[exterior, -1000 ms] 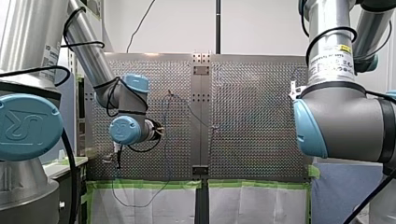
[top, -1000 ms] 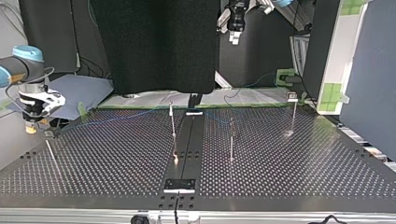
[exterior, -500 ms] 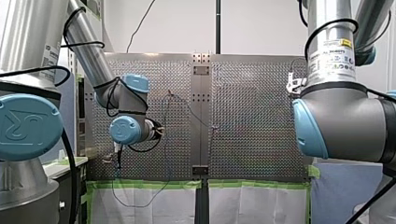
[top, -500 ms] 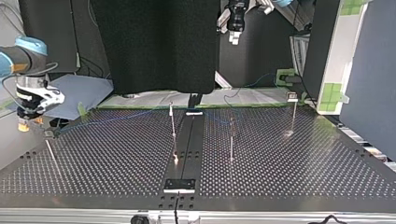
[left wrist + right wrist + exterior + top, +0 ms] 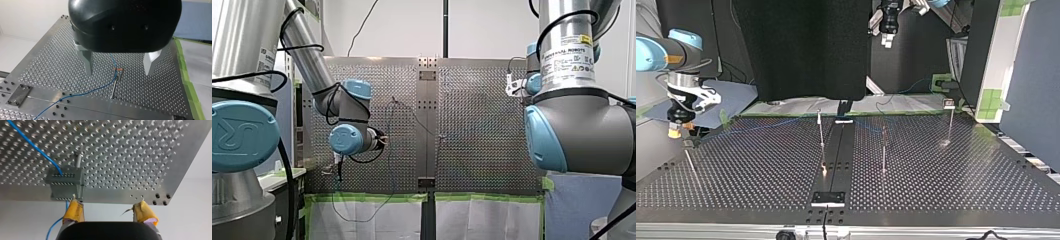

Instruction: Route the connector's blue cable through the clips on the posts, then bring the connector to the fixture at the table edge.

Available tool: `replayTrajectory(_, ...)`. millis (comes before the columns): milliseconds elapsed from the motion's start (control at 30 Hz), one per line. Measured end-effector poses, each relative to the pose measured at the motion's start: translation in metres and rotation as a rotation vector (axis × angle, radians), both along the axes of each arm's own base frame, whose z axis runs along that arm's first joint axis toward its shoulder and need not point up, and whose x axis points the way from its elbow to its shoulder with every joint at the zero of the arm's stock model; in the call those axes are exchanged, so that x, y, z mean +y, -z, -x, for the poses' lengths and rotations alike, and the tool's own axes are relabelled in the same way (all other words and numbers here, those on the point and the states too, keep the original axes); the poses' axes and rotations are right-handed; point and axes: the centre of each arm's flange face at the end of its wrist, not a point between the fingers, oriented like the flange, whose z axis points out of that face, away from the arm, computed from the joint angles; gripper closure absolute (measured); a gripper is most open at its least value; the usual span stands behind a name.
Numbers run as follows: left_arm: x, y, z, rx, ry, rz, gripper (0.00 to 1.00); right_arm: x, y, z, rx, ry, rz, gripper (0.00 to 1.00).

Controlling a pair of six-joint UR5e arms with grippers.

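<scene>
Status: my right gripper (image 5: pixel 108 203), yellow pads, is spread wide and empty, sitting just off the table edge. The small grey metal connector (image 5: pixel 65 183) sits above the perforated metal table (image 5: pixel 761 170) right at that edge, at the top view's left. A short post is under it, carrying it. The connector is ahead of one pad, not centred between the two.

My left gripper (image 5: pixel 119 72), black body with metal fingers, is also spread and empty. It hangs well above the table, over a post carrying an orange clip (image 5: pixel 118 69).

The thin blue cable (image 5: pixel 82 93) leaves the connector, runs along the far side of the table in the top view and reaches the tops of the two middle posts. It crosses right at the orange clip. Seated or only lying against it: can't tell. I can't make out the fixture in any view.

Judgement: the step in hand is the grasp on the connector. Routing is unconfirmed.

Next move calls for:
- shifting the right gripper sideways to centre the connector
- closing on its side faces
- keeping the pads clear of the post under it and the cable exit

Count:
- 2 arms, 2 grippers
- 4 thin metal posts (image 5: pixel 821 131) in the top view
- 1 connector
- 1 blue cable
- 1 clip clearly visible; others are too small to tell
</scene>
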Motion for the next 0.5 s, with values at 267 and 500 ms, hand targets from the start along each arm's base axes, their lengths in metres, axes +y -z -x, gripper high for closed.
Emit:
replayTrajectory(267,-0.004,-0.005,-0.006,-0.018,-0.005,0.055,0.02,0.037,-0.003,-0.025,0.014,0.001,-0.021,0.00)
replayTrajectory(500,-0.017,-0.017,-0.021,-0.049,-0.005,0.097,0.02,0.058,0.014,-0.046,0.014,0.001,-0.028,0.00)
